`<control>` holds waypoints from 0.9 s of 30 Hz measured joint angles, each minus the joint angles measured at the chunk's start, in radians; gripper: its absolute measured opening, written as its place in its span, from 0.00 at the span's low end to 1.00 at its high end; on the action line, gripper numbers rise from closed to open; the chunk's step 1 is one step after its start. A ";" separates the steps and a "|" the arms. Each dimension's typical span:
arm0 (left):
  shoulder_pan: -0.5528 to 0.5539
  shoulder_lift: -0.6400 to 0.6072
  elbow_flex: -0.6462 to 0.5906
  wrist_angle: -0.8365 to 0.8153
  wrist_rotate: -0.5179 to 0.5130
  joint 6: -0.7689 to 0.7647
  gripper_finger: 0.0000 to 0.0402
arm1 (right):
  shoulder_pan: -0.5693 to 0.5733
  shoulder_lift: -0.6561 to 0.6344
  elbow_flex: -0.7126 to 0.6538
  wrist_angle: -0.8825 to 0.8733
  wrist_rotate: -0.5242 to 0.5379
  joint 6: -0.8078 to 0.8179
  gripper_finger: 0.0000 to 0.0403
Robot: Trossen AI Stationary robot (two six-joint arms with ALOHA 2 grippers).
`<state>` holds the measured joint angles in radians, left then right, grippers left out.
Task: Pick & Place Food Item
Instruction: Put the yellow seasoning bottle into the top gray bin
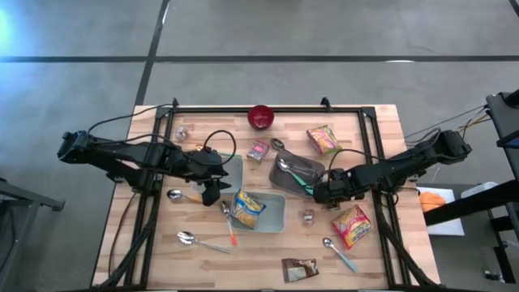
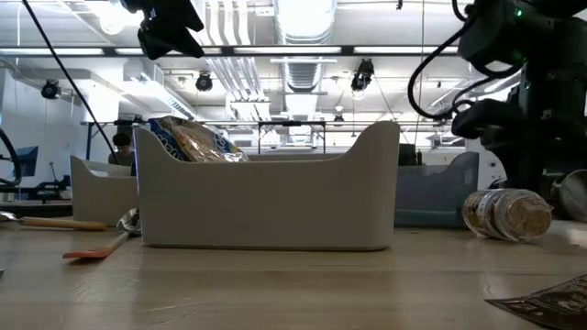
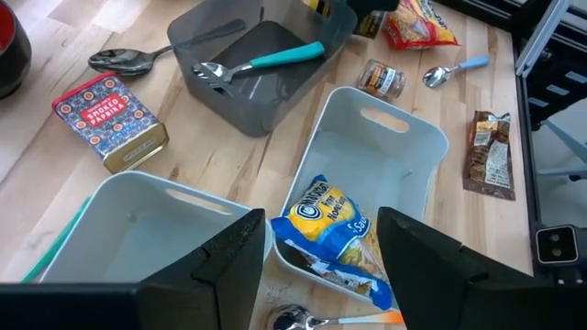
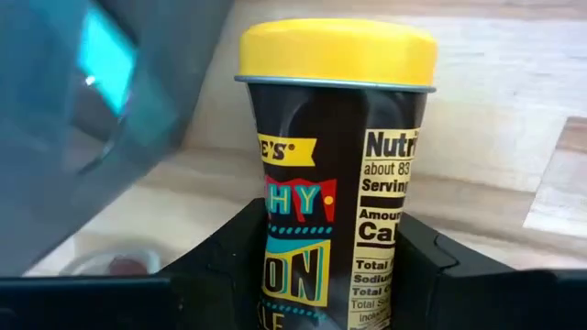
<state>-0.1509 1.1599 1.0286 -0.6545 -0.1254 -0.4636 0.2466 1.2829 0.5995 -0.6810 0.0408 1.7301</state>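
Note:
A dark can with a yellow lid (image 4: 335,183) is between the fingers of my right gripper (image 1: 323,193), just off the grey bin (image 1: 297,172) toward the table's near side. The gripper points down at the can. A blue and yellow chip bag (image 3: 332,229) lies inside the white bin (image 1: 272,217). My left gripper (image 3: 316,275) hangs open above that bin's left end, touching nothing. In the low view the bag (image 2: 188,142) leans on the bin's wall (image 2: 266,202). My right gripper has the can's dark body (image 4: 275,229) pinched between its two fingers, away from the yellow lid (image 4: 335,50). The fingers come from above, pointing down, and lie across the can. No gap shows between the fingers (image 4: 225,247) and the can. Whether the can rests on the table I cannot tell.
The grey bin holds a teal-handled fork (image 3: 266,60). A paprika tin (image 3: 108,117), a red bowl (image 1: 260,118), two snack packets (image 1: 322,139) (image 1: 351,225), a small jar (image 2: 507,213), a brown packet (image 1: 298,269) and several spoons lie around. Another pale bin (image 3: 138,229) stands under my left arm.

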 joint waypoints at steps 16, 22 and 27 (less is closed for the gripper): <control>0.016 0.007 0.019 0.150 0.056 0.073 0.53 | 0.063 -0.275 0.181 -0.128 -0.035 -0.172 0.37; 0.076 0.047 0.021 0.264 0.173 0.063 0.53 | 0.063 -0.268 0.310 -0.126 0.036 -0.294 0.37; 0.123 0.084 0.021 0.317 0.291 0.036 0.53 | 0.057 -0.188 0.434 -0.125 0.066 -0.415 0.37</control>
<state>-0.0279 1.2434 1.0492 -0.3378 0.1653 -0.4273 0.3039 1.0953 1.0333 -0.8055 0.1070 1.3154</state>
